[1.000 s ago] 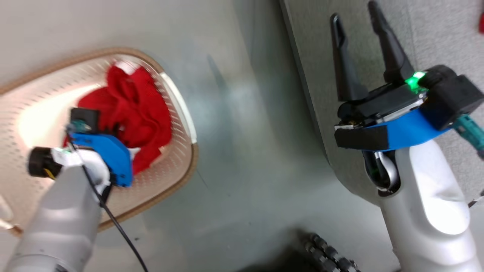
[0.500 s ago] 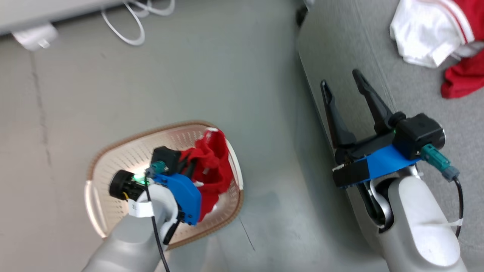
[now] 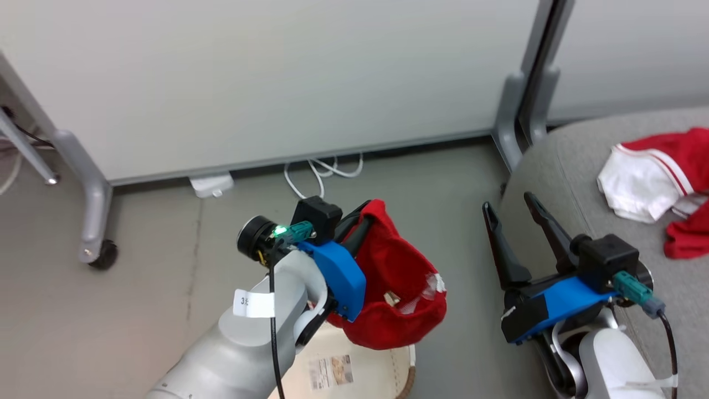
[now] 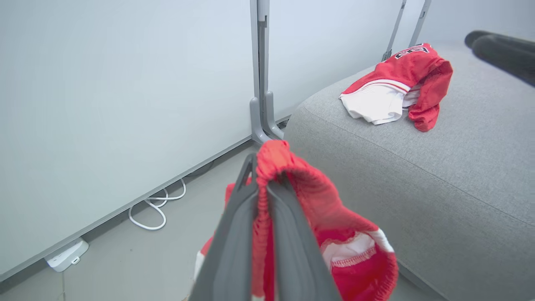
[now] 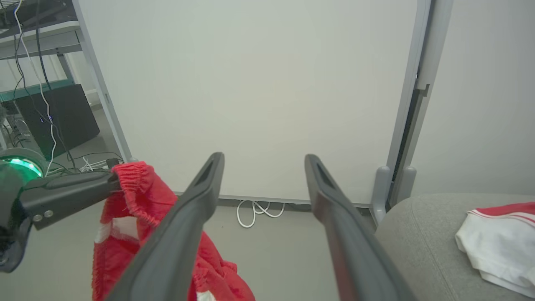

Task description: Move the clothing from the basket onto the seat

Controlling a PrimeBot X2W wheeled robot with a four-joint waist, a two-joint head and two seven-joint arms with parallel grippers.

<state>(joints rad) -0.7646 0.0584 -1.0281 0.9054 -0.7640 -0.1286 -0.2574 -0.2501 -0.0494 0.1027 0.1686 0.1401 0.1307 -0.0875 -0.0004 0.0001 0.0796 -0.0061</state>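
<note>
Red shorts (image 3: 399,288) with a white side stripe hang from my left gripper (image 3: 363,219), which is shut on their elastic waistband (image 4: 271,154). They hang in the air above the cream basket (image 3: 409,370), whose brown rim shows at the bottom edge. The left wrist view looks along the left gripper (image 4: 265,171), with the shorts (image 4: 334,217) draped over its fingers. The red and white jersey (image 3: 653,177) lies crumpled on the grey seat (image 3: 559,160) to the right. My right gripper (image 3: 508,202) stands open beside the seat's edge, holding nothing.
White partition panels stand behind, on grey posts (image 3: 512,105) with feet. A castor (image 3: 103,254) sits at the left. A white cable (image 3: 321,172) and a power block (image 3: 210,185) lie on the grey floor. Dark equipment and cables (image 5: 54,113) stand far left.
My left gripper has risen out of the basket with the shorts in it. The head camera has tilted up, so the wall panels came into view. The right gripper stays open.
</note>
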